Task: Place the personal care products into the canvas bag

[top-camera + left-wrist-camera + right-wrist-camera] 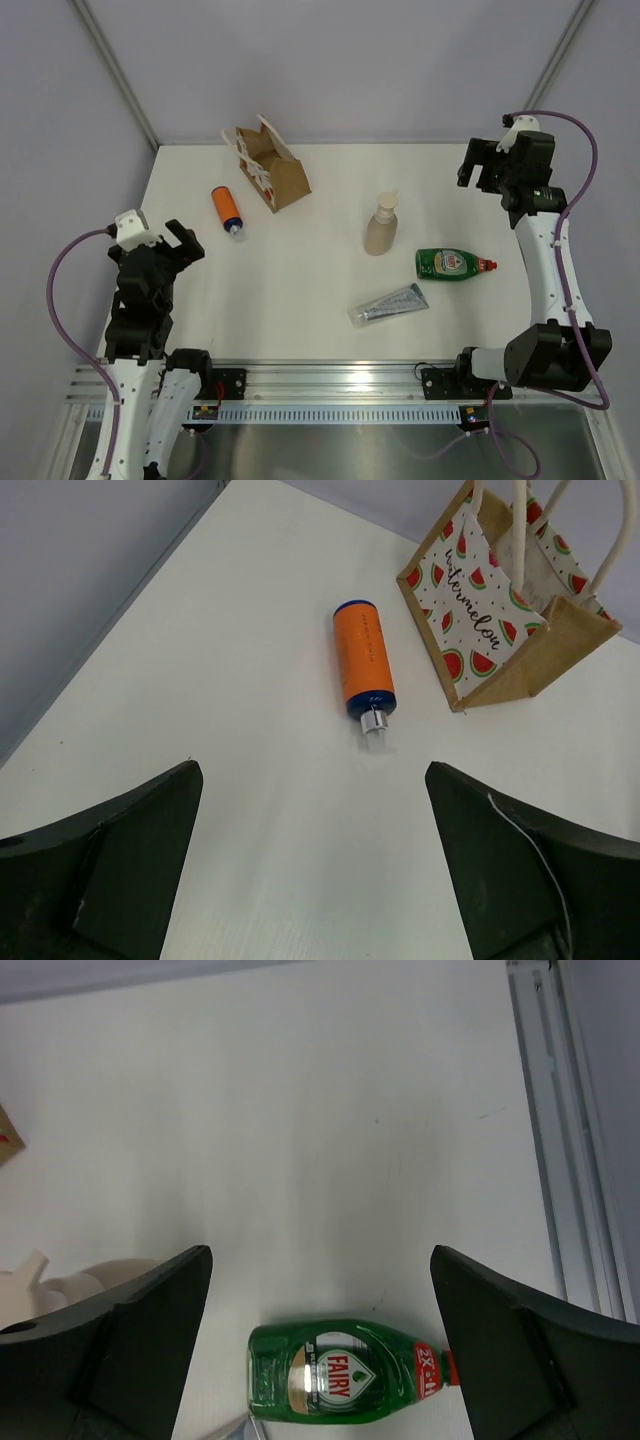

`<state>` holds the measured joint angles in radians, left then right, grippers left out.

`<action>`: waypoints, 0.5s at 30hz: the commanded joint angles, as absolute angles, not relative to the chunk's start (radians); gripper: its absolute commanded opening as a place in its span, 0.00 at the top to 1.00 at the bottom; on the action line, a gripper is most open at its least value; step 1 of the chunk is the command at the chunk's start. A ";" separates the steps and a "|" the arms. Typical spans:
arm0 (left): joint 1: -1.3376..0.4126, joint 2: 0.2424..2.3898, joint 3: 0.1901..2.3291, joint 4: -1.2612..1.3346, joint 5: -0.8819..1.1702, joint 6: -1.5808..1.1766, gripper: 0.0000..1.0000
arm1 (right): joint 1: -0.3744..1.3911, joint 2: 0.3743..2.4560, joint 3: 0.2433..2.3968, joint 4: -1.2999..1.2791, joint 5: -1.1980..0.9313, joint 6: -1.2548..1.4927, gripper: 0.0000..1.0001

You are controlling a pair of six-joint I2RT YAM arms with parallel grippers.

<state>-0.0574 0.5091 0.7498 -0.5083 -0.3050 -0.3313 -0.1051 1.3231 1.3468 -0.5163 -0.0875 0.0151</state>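
The canvas bag (272, 165) stands at the back left with white handles and a watermelon print; it also shows in the left wrist view (505, 610). The orange bottle (227, 209) lies left of it, cap toward me, and shows in the left wrist view (364, 666). The beige pump bottle (381, 227) stands upright mid-table. The green red-capped bottle (455, 264) lies on its side and shows in the right wrist view (342, 1375). The silver-grey tube (390, 305) lies near the front. My left gripper (180, 243) is open and empty. My right gripper (480, 165) is open and empty, raised at the back right.
The white table (320, 320) ends at an aluminium rail (330, 380) along the front edge. Grey walls stand behind and to both sides. A metal rail (560, 1130) runs along the table's right side in the right wrist view.
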 commanded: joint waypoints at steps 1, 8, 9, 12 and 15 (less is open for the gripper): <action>-0.054 0.491 0.773 -0.512 -0.324 -0.374 0.01 | -0.103 1.313 1.422 -0.497 -0.102 0.022 0.00; -0.054 0.537 0.749 -0.566 -0.287 -0.477 0.01 | -0.095 1.315 1.468 -0.777 -0.769 -0.561 0.00; -0.054 0.552 0.743 -0.583 -0.307 -0.539 0.01 | -0.095 1.319 1.467 -0.866 -0.829 -0.681 0.01; -0.054 0.597 0.700 -0.600 -0.305 -0.629 0.02 | -0.080 1.324 1.419 -0.908 -0.962 -0.738 0.01; -0.054 0.708 0.666 -0.551 -0.246 -0.705 0.06 | -0.037 1.336 1.379 -0.893 -0.951 -0.736 0.00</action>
<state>-0.0566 0.6247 0.7021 -0.5896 -0.2913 -0.5804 -0.0723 1.3231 1.4040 -0.8253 -0.7971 -0.6033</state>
